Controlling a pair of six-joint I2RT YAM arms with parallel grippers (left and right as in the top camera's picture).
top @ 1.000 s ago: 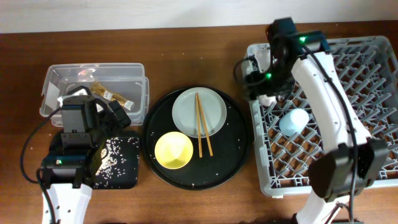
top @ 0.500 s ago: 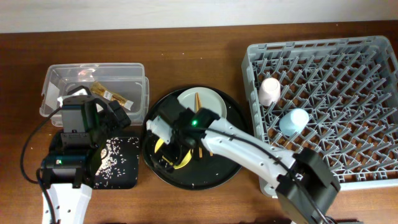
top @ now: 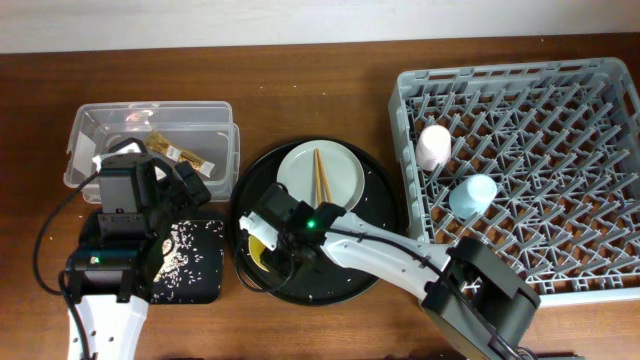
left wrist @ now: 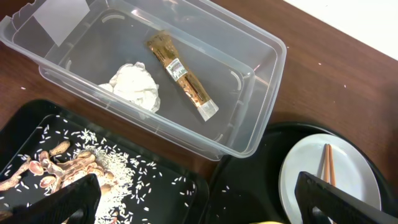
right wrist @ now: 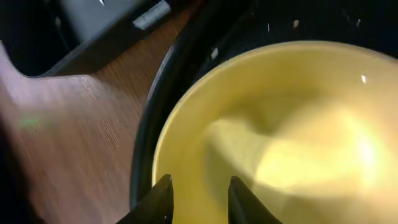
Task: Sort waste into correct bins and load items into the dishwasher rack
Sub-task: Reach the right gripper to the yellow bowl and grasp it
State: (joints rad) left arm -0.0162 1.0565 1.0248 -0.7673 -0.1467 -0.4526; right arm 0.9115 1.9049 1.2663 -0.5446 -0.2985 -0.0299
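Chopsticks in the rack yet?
No, the chopsticks lie on the plate inside the round black tray, outside the rack.

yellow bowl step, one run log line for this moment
right gripper: open at yellow bowl rim, on round black tray | left gripper: open | rack: pink cup, blue cup | pending: plate, chopsticks

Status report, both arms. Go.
Left gripper open, empty, over black tray and clear tub. Right gripper open at yellow bowl rim. Nothing blocking bowl; chopsticks lie on plate.
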